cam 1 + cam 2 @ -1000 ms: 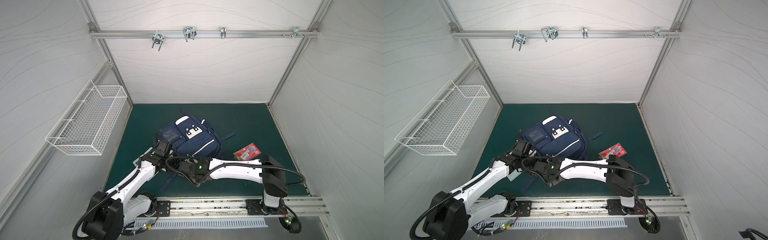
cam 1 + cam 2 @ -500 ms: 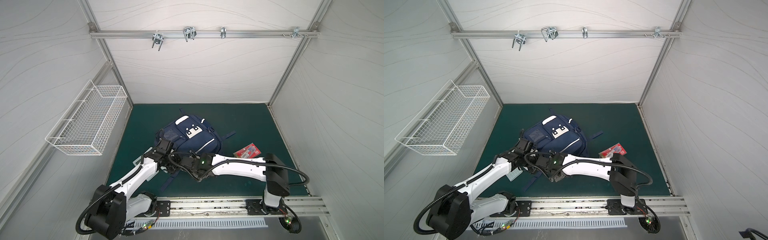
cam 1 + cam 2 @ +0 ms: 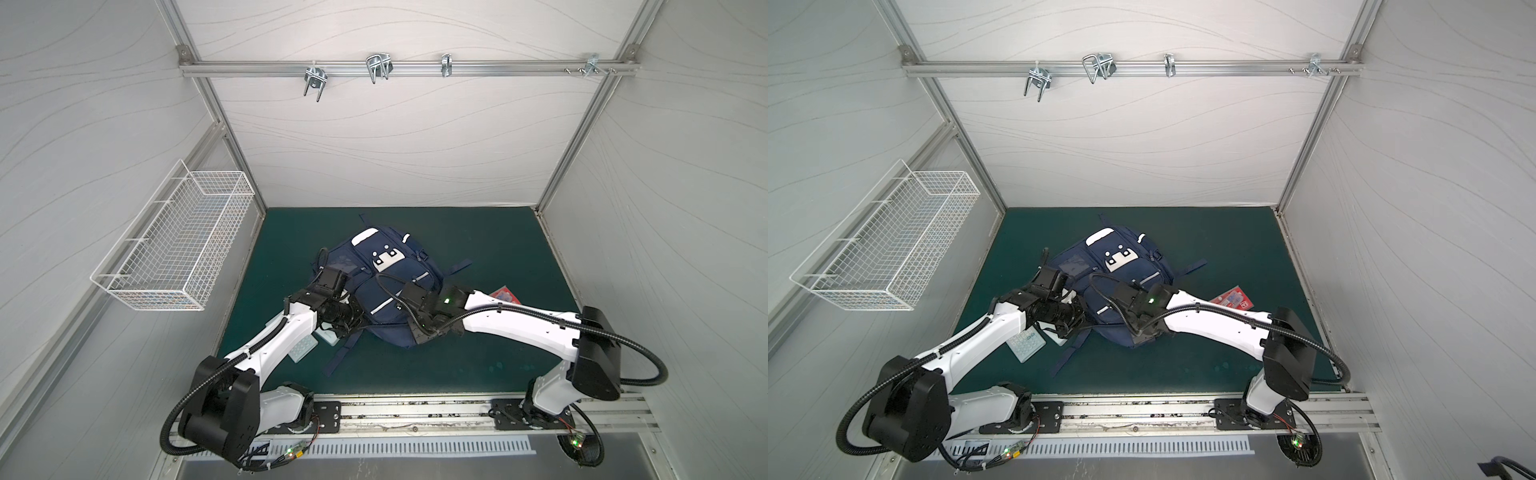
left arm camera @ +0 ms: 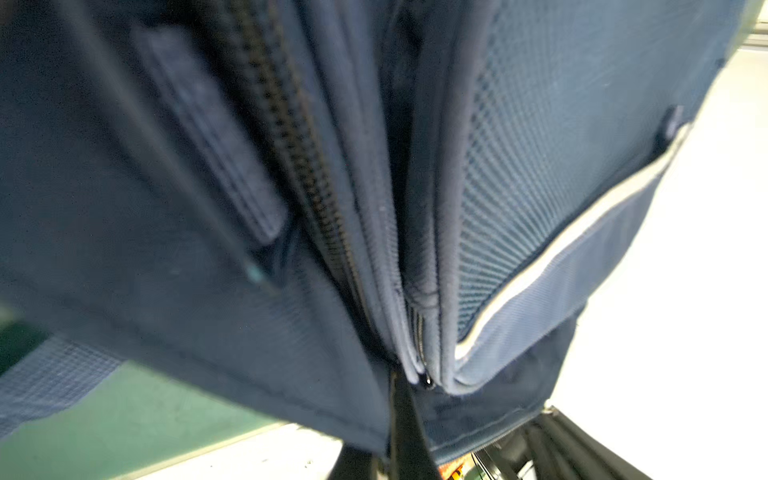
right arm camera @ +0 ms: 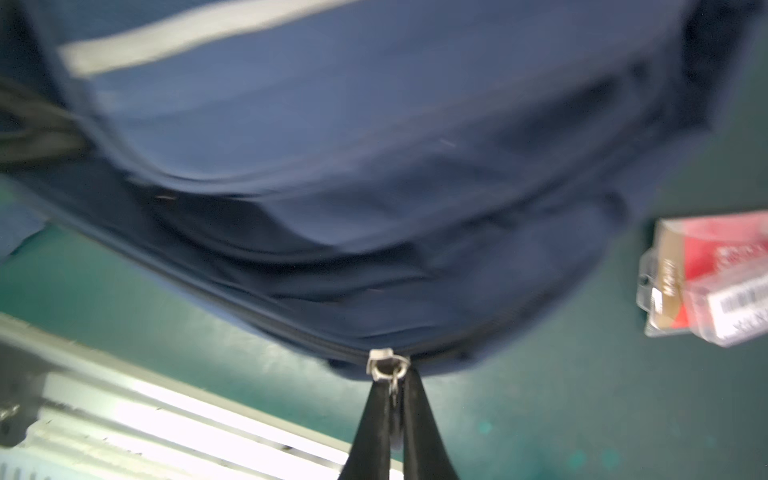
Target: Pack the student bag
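Between the two grippers: the student bag point(image 3: 374, 291) lies front-up on the green mat point(image 3: 478, 249). Its bulk is just ahead of both sets of fingertips and its near edge is within my reach.
Bag, handling: I judge it soft and floppy, and light for its bulk. The fabric will likely bunch and drag along rather than resist a pull. Not fragile.
Bag, where to hold: the small metal zipper pull point(image 5: 390, 372) for running the zip, plus a pinch on the seam close beside the zip line for counter-tension. The pull looks slick and tiny, so a slanted tug could slip it free.
Right gripper point(image 5: 392, 384): fingers pressed together on the zipper pull at the bag's near edge.
Left gripper point(image 4: 409, 384): pressed together, pinching the bag's piped seam where the zip lines converge. Only one finger shows plainly in the wrist view.
Right arm pose: stretched low and long over the mat, forearm nearly level, wrist turned in towards the bag.
Left arm pose: also low, elbow bent, wrist angled in from the opposite side. A stretch of the bag's edge lies between the two grippers.
Loose items: a red blister pack point(image 3: 505, 296) sits behind the right gripper, beside its forearm. A calculator point(image 3: 1025, 343) lies behind the left gripper, under that forearm. Both are outside the bag.
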`<state>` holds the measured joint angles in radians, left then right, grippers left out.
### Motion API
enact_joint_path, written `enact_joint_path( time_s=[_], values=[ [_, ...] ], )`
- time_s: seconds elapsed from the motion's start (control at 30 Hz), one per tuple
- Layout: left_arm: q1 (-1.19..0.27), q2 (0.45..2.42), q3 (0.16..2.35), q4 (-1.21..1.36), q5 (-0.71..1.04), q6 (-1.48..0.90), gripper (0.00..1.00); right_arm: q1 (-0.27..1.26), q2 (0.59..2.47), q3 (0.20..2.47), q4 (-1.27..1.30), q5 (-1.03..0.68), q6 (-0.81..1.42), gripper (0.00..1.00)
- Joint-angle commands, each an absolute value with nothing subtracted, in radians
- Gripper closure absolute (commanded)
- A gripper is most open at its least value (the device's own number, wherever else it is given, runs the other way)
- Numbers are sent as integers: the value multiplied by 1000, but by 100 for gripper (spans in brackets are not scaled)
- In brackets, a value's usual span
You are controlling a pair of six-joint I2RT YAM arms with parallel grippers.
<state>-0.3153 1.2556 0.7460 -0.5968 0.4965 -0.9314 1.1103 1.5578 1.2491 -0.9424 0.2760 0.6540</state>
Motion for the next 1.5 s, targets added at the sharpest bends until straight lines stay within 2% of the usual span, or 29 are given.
enact_joint_path(
  time_s=[0.0, 0.17, 0.3, 0.5, 0.53, 0.57, 0.63, 0.73, 0.77, 1.0, 1.1, 1.27, 1.47],
  values=[
    [-281, 1300, 812, -594, 383, -876, 100, 1026, 1468, 1178, -1048, 302, 647, 100],
    [-216, 1426, 899, -608, 282, -800, 100, 967, 1403, 1092, -1022, 212, 613, 100],
    [-167, 1521, 972, -595, 246, -788, 100, 986, 1410, 1066, -986, 93, 594, 100],
    [-142, 1624, 1082, -624, 251, -792, 100, 1039, 1460, 1101, -798, -150, 591, 100],
    [-142, 1621, 1091, -641, 266, -793, 95, 1042, 1475, 1118, -775, -153, 602, 100],
    [-143, 1606, 1086, -655, 285, -797, 82, 1042, 1492, 1132, -747, -174, 611, 100],
    [-144, 1556, 1069, -713, 304, -815, 62, 1041, 1530, 1165, -705, -198, 620, 100],
    [-151, 1453, 1027, -804, 360, -842, 46, 1042, 1586, 1219, -663, -221, 633, 100],
    [-161, 1411, 1006, -824, 379, -862, 43, 1043, 1603, 1238, -656, -223, 639, 100],
    [-319, 1251, 928, -808, 445, -1078, 39, 1043, 1627, 1265, -591, -253, 664, 100],
    [-351, 1262, 894, -751, 493, -1165, 42, 1042, 1622, 1261, -575, -252, 666, 100],
    [-391, 1277, 917, -797, 472, -1194, 46, 1043, 1628, 1274, -570, -253, 662, 100],
    [-408, 1335, 916, -715, 497, -1237, 51, 1069, 1631, 1304, -576, -247, 662, 100]
  ],
)
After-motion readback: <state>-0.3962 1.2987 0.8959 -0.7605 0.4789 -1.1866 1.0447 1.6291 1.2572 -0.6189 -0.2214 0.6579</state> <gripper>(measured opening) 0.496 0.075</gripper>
